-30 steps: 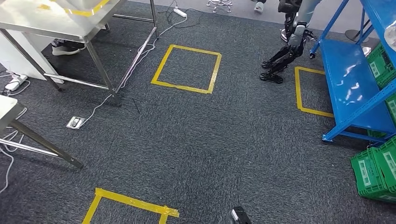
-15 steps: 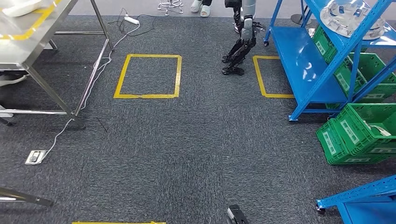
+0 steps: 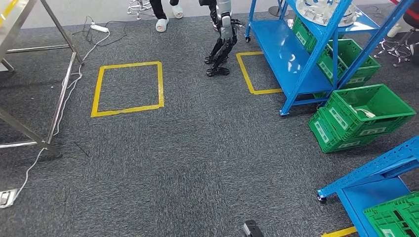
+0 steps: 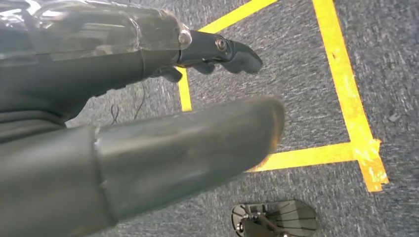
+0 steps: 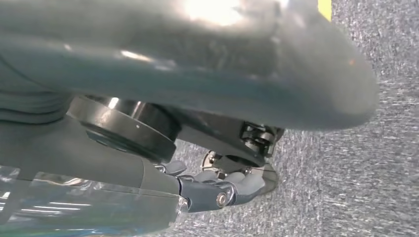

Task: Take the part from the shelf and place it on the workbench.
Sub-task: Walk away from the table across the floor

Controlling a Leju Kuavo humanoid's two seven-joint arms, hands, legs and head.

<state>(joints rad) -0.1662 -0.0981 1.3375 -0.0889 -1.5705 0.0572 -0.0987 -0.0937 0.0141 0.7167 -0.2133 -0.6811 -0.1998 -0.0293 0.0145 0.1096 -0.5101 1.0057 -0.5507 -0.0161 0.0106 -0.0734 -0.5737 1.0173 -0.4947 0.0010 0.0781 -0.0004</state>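
Dark grey speckled carpet [image 3: 197,148] covered the floor, marked with a yellow tape square [image 3: 127,88] and a second tape outline [image 3: 253,74] just beside a blue metal shelving rack [image 3: 296,59]. Green plastic crates [image 3: 363,116] sat on the carpet near the rack's foot, with more green crates beyond its lower shelf. Another blue rack base on casters [image 3: 370,182] stood at the near right, carrying a green crate [image 3: 395,219]. At the left rose the steel legs of a surface [image 3: 54,98], with a white cable [image 3: 34,163] trailing along the carpet and a white power strip [image 3: 99,28] farther back. A chair's star base [image 3: 139,6] stood on the paler floor beyond.
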